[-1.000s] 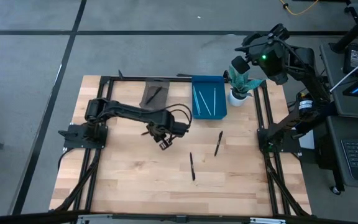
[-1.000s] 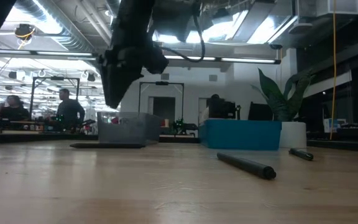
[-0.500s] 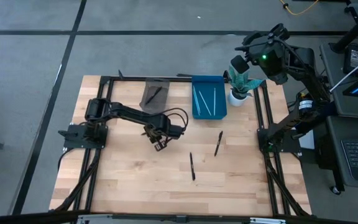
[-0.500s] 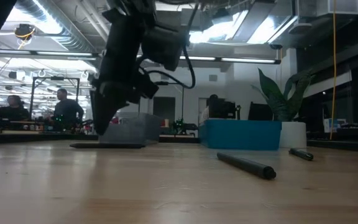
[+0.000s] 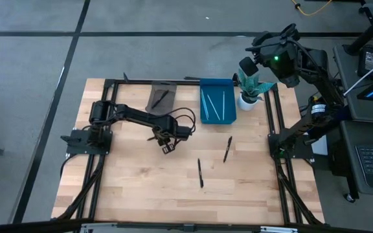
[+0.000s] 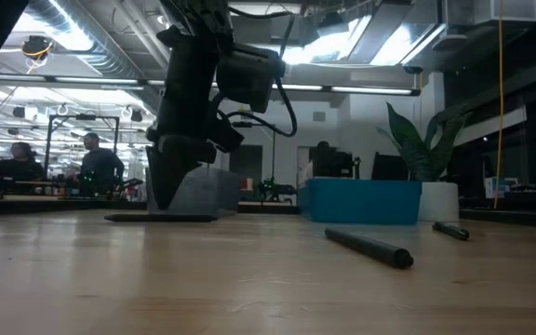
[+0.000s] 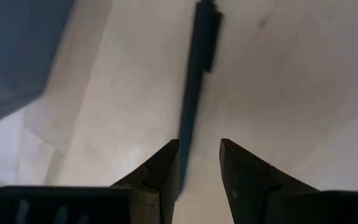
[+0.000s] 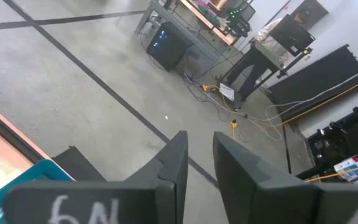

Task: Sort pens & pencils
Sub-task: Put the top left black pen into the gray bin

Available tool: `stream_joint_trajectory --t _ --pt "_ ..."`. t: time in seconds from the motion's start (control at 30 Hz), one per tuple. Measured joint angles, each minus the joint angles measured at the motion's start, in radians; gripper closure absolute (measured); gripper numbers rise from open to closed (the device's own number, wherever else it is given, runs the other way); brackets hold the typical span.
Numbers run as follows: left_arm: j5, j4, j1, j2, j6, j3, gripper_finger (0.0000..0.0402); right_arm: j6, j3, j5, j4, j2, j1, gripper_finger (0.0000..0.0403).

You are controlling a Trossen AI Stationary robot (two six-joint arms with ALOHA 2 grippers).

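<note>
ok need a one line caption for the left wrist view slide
Left gripper open just above the wooden table, a dark pen lying ahead between its fingers.

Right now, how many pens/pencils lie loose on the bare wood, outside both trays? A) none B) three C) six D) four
B: the high view shows just three on the open table, one dark pen near the middle, a second pen up and to its right, and a third under the left gripper; the rest sit in the blue tray or grey tray.

The only readable marking is a handwritten white "6N", seen upside down, on the right gripper body.
</note>
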Motion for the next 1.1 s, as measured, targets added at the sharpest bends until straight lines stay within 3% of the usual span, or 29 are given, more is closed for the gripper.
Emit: stream_joint_trajectory --t 0.4,0.77,1.1 --pt "-0.006 0.038 0.021 0.0 0.05 -0.003 0.0292 0.0 0.0 0.0 0.008 0.0 0.0 0.0325" --pt "0.05 0.118 0.025 -0.008 0.015 -0.126 0.0292 -0.005 0.0 0.0 0.022 0.0 0.0 0.0325" --pt "0.062 0.123 0.022 -0.003 0.035 -0.109 0.0301 -0.007 0.0 0.0 0.038 0.0 0.0 0.0325"
